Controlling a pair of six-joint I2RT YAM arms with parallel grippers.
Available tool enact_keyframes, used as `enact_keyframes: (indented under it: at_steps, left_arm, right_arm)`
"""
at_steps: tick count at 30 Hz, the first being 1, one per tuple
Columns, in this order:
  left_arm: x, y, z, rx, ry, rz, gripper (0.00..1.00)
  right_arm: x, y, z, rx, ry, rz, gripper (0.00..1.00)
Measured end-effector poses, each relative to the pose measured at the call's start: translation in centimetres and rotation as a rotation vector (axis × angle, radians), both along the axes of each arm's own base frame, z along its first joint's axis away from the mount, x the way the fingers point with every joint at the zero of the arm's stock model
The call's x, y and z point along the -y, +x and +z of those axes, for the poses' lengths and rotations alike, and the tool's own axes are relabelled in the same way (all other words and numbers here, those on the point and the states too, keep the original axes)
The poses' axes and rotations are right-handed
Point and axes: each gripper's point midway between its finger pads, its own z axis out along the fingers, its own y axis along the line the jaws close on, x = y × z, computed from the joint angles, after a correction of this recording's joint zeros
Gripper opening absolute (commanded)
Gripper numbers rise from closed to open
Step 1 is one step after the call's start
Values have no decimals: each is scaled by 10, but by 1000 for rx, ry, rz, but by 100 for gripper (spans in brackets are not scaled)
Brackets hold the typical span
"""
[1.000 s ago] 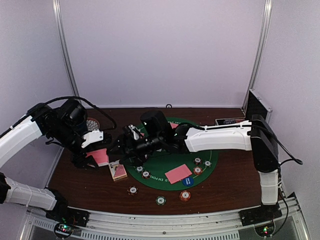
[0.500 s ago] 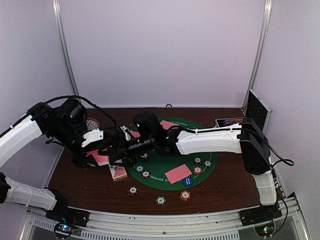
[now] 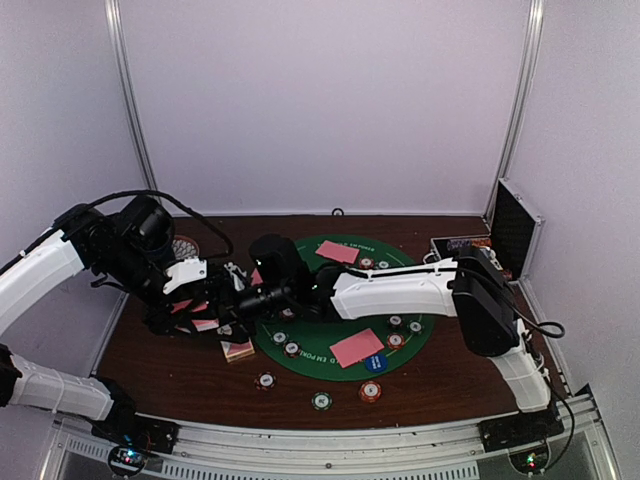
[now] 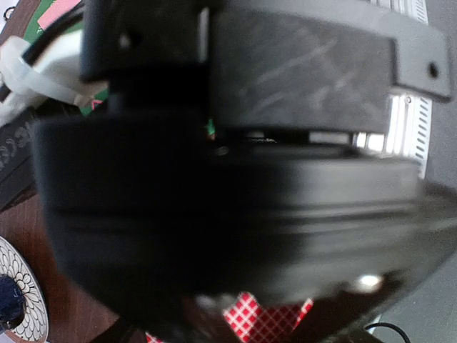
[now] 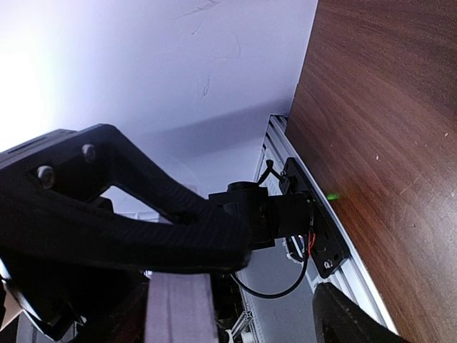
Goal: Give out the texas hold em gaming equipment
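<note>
A dark wood-grain table (image 3: pixel 160 375) is carrying a round green felt mat (image 3: pixel 325 328) with white lettering near its rim. The right arm (image 3: pixel 400 288), a smooth white shell with black joints, is spanning the mat from 3 o'clock to 9 o'clock. The left arm (image 3: pixel 40 272), also white and black, is arching over the wood beyond the mat's 9 o'clock edge. At the table's 2 o'clock corner a black-and-silver metal case (image 3: pixel 515 222) is standing with its lid upright.

The right claw (image 3: pixel 230 305) is hanging just beside the left claw (image 3: pixel 180 318). In the right wrist view its black fingers (image 5: pixel 143 229) are standing wide apart. The left claw is clamping tight on a pink deck (image 3: pixel 203 322). The deck's red-and-white checked back is showing at the bottom of the left wrist view, under a blurred black bulk.

Flat rectangular cards are lying apart. One pink card (image 3: pixel 357 347) is at the mat's 5 o'clock, a second pink card (image 3: pixel 338 251) is at 12 o'clock, and a small pile (image 3: pixel 237 347) is on the wood just off 8 o'clock. A white disc (image 3: pixel 185 247) with a dark petal pattern is sitting on the wood at 10 o'clock.

Small round striped chips (image 3: pixel 396 340) are resting on the felt at 4 o'clock and 7 o'clock. On the wood at 6 o'clock a black chip (image 3: pixel 265 380), a green chip (image 3: pixel 321 401) and an orange chip (image 3: pixel 370 391) are sitting in a loose row.
</note>
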Motion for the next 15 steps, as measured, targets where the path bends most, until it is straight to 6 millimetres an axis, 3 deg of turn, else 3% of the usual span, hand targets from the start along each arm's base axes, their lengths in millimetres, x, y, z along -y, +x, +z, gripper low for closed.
enact_keyframes:
  at_steps: [9, 15]
  left_arm:
    - [0, 0, -2, -8, 6, 1, 0]
    - [0, 1, -3, -13, 9, 1, 0]
  right_arm:
    - [4, 8, -10, -26, -9, -14, 70]
    - [17, 11, -9, -14, -19, -24, 64]
